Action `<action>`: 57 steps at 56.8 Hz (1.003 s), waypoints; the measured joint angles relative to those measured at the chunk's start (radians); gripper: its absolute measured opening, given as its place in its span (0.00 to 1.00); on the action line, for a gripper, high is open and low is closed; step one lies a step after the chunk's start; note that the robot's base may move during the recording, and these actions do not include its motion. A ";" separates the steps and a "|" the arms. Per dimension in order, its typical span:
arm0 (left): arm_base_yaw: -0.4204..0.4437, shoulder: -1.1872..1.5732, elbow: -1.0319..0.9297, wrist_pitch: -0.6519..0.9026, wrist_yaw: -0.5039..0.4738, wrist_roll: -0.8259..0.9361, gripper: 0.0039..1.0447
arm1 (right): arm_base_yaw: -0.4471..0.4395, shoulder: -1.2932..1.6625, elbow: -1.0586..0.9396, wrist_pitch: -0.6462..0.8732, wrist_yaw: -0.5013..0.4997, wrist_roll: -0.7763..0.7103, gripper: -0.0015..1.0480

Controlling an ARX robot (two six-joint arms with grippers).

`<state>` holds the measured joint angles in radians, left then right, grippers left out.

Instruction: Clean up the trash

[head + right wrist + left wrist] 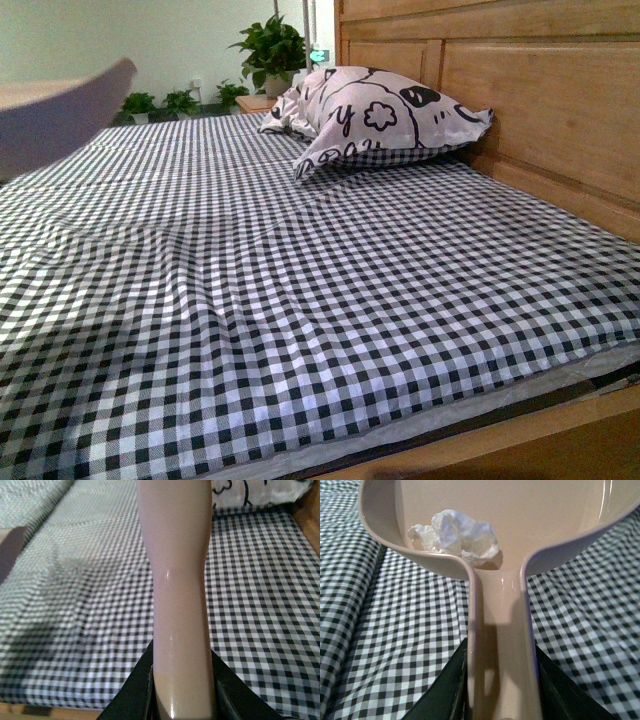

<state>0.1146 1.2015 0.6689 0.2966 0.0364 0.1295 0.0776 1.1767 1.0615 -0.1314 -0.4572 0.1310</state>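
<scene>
Left claw [502, 690] clamps the dustpan [500, 525] handle, trash [457, 537] lying in its pan ahead.

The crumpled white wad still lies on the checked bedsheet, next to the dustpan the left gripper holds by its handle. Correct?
Not quite. The left wrist view shows the wad inside the dustpan, near its handle, not on the bedsheet. The left gripper does hold the handle.

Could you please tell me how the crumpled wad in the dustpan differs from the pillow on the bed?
The trash wad is plain white, while the pillow carries black printed drawings and letters. The wad is crumpled and irregular; the pillow is smooth and plump, with pointed corners. The wad lies inside the beige dustpan, whose handle is gripped by the left claw; the pillow rests on the checked sheet against the wooden headboard. Both are mainly white and soft-looking.
</scene>
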 joint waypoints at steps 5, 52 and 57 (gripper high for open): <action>-0.008 -0.071 0.002 -0.014 -0.055 -0.028 0.27 | -0.061 -0.106 -0.024 -0.011 -0.076 0.068 0.19; -0.493 -0.739 -0.155 -0.241 -0.562 -0.047 0.27 | -0.200 -0.605 -0.132 -0.097 -0.116 0.261 0.19; -0.498 -0.742 -0.165 -0.241 -0.563 -0.049 0.27 | -0.196 -0.609 -0.149 -0.097 -0.035 0.219 0.19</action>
<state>-0.3836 0.4599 0.5037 0.0559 -0.5266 0.0807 -0.1188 0.5678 0.9127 -0.2283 -0.4927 0.3500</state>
